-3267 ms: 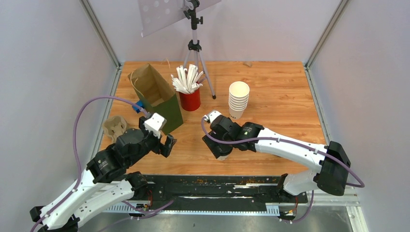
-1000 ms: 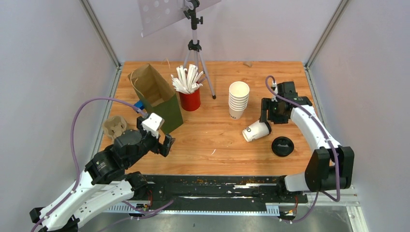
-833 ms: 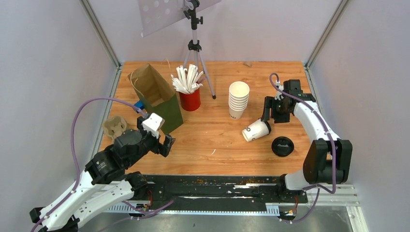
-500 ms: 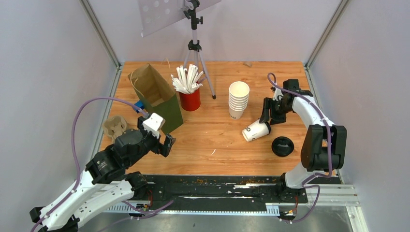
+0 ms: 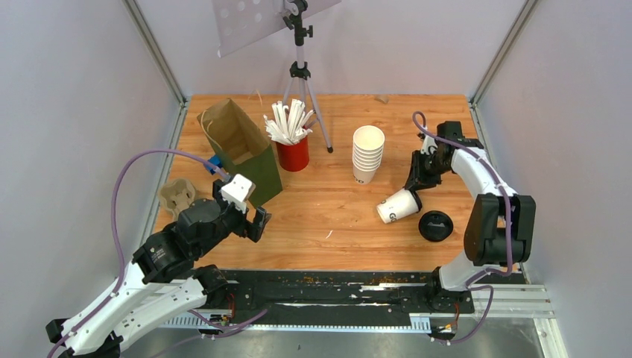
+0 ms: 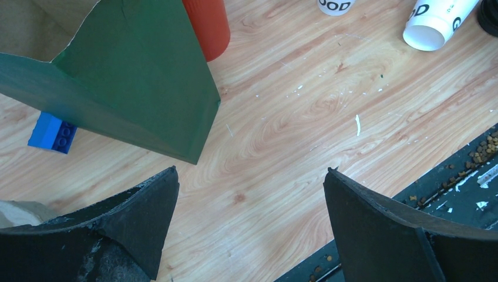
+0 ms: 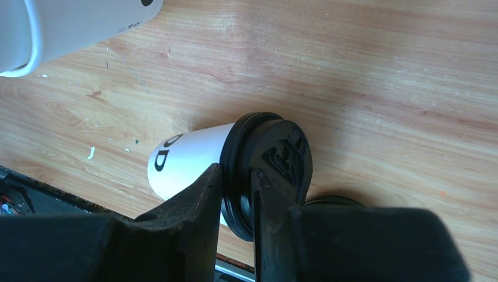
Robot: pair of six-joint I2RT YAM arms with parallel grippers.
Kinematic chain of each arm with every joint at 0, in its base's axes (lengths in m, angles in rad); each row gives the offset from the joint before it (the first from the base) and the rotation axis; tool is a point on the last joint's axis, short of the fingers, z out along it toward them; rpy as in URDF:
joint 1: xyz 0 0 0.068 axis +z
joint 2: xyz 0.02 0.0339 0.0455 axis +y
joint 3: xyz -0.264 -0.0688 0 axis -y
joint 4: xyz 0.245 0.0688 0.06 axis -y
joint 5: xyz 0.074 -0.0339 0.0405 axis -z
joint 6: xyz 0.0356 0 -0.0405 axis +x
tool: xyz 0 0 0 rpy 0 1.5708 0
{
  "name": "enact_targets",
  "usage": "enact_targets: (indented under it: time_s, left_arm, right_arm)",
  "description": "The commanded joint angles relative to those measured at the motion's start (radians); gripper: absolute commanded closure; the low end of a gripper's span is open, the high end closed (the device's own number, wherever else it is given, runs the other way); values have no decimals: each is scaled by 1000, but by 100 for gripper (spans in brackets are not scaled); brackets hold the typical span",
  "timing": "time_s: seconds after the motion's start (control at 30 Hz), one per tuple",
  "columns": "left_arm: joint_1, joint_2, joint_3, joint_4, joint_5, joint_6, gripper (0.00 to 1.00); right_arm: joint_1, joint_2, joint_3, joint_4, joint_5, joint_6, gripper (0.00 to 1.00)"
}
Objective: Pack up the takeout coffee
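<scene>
Nearby, a loose black lid (image 5: 435,225) lies beside the cup (image 5: 399,205).

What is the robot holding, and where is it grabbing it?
The right gripper pinches the black lid on the white cup by its rim. The left gripper is open and holds nothing.

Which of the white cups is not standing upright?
The single cup, pinched by the right claw at its black lid; it is tipped sideways, while the stacked cups stand upright.
</scene>
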Motion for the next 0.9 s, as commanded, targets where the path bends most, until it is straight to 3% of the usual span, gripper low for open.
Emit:
enact_targets:
  time_s: [0.0, 0.27, 0.6, 0.87]
  left_arm:
    - [-3, 1, 1, 37, 1, 14, 0]
    - [-3, -9, 2, 37, 2, 13, 0]
    - [-3, -52, -1, 44, 3, 13, 0]
    - [-3, -72, -5, 54, 20, 16, 0]
  right_arm:
    - [1, -75, 14, 24, 48, -7, 81]
    - [15, -123, 53, 35, 127, 4, 84]
    - [110, -132, 159, 105, 572, -64, 85]
    - [220, -100, 96, 283, 896, -182, 86]
